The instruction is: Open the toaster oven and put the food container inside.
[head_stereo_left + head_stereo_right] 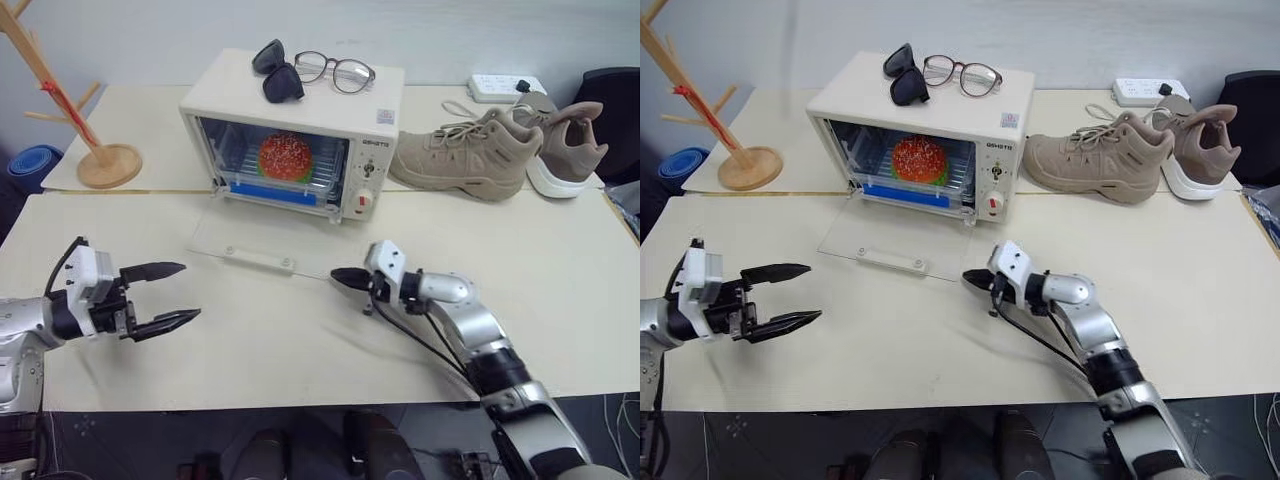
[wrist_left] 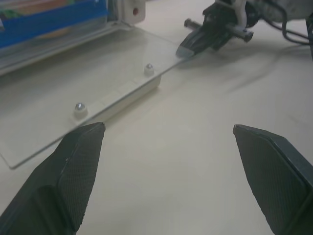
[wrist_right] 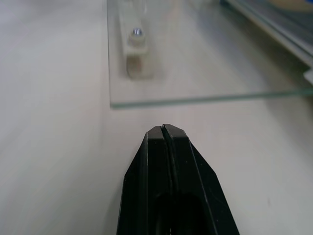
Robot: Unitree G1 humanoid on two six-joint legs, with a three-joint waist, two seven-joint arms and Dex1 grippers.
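Task not yet complete: food container point(image 1: 285, 160) sits inside toaster oven point(image 1: 300, 135), glass door point(image 1: 265, 245) down; left hand point(image 1: 165, 295) spread, right hand point(image 1: 345, 279) pressed together, both empty.

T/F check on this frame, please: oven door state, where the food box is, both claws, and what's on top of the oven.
1. The toaster oven door is shut. False: the glass door lies folded down flat on the table.
2. The food container sits inside the oven. True.
3. The left claw is shut on the door handle. False: it is open, holds nothing and is apart from the door.
4. The right claw is shut and empty, near the door's corner. True.
5. A pair of shoes rests on top of the oven. False: sunglasses and glasses lie there; the shoes stand on the table beside it.
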